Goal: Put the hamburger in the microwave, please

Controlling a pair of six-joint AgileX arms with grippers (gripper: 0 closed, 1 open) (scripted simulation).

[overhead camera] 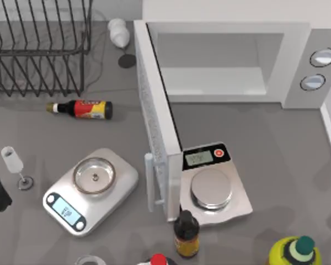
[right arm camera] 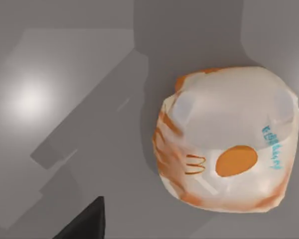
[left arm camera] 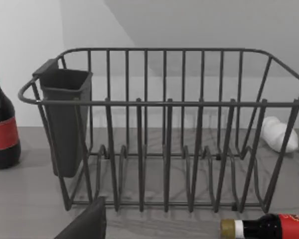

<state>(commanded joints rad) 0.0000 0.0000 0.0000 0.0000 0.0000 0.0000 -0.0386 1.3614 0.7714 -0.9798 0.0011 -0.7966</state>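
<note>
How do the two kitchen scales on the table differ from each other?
The left scale lies askew, away from the microwave; the right scale sits straight, just beside the microwave's open door. The left scale's plate is a ringed dish, the right one's a flat disc. The left display faces the near edge; the right display, with a red button, faces the microwave. Both are silver with round plates.

Not much you can actually read here. The wrapped hamburger (right arm camera: pixel 224 142) in the right wrist view has a small orange double-arch logo on its wrapper, next to a plain orange oval, plus a line of tiny blue print near one edge that's too small to make out. Both scales have digits on their displays, the left scale (overhead camera: pixel 91 189) and the right scale (overhead camera: pixel 211 184), but they're unreadable. The lying bottle (overhead camera: pixel 83 109) has a red-and-yellow label, also illegible.
</note>
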